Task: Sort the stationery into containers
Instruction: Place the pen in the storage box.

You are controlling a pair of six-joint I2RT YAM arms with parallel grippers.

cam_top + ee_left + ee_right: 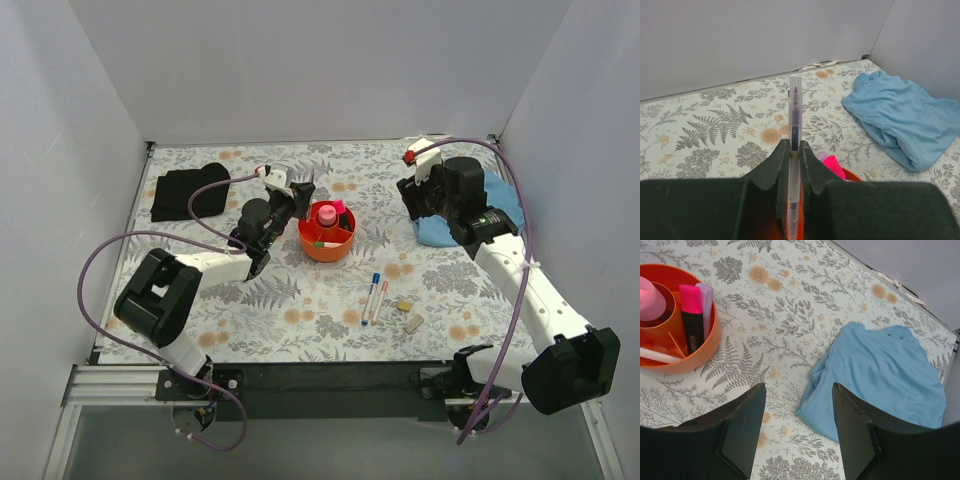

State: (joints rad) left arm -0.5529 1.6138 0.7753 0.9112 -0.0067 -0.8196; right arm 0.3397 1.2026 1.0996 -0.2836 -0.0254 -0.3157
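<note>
Left gripper [794, 155]: jaws closed on a clear-barrelled pen [794, 112], gripped near the middle of the barrel, with its ends projecting above and below the fingers.
Held pen, location: just left of the orange tray [345, 247], above the table, at the tray's far-left rim.
Right gripper [797, 435]: jaws spread wide and empty, over the light blue cloth [880, 380] at the far right.
Tray contents: pink bottle [326, 214] in the centre cup; pink highlighter [690, 315] and lilac marker [706, 302] side by side in one compartment; one thin pen [657, 356] lying in another.
Loose on table: blue-capped pen [373, 288] and orange-capped pen [380, 298], near-right of the tray; two beige erasers [408, 313] just right of them.
Risk, pivot: the overhang may let the pen swing in the grip and miss its compartment.
Risk, snag: the tip could catch a rim or divider and shove or tip the light tray.
Risk, collision: the fingers pass near the bottle and may topple it.
Risk, release: dropped from high up, the pen may bounce out.
</note>
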